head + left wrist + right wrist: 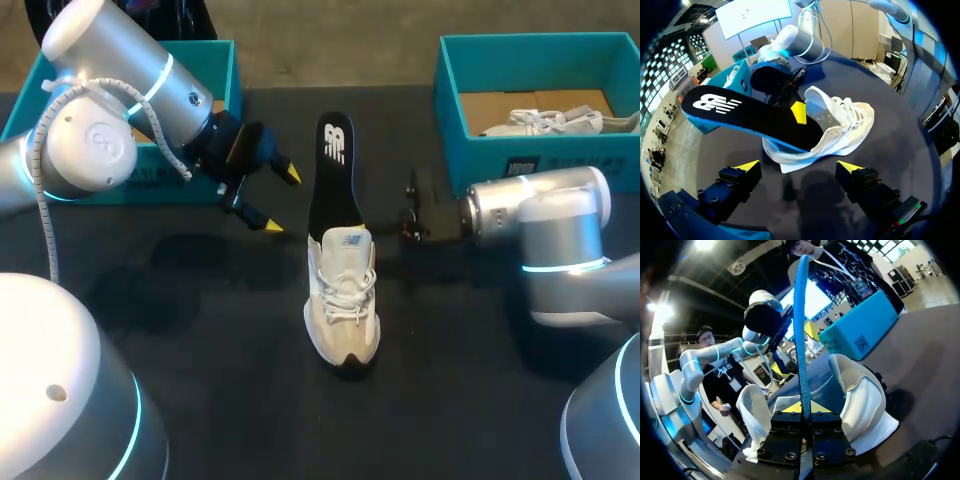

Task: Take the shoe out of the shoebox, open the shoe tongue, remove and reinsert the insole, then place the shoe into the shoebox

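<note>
Right end effector (801, 407) pinches the black insole (333, 170) — one end down in the white shoe (345, 310); left end effector (281, 200) hangs released, nearby.

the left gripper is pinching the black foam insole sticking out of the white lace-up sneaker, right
No, it is the right gripper that is shut on the black foam insole, as the right wrist view shows. The left gripper is open, off to one side. The insole does stick out of the white lace-up sneaker.

Black table (470, 380), 1 spare white shoe (545, 122)
</note>
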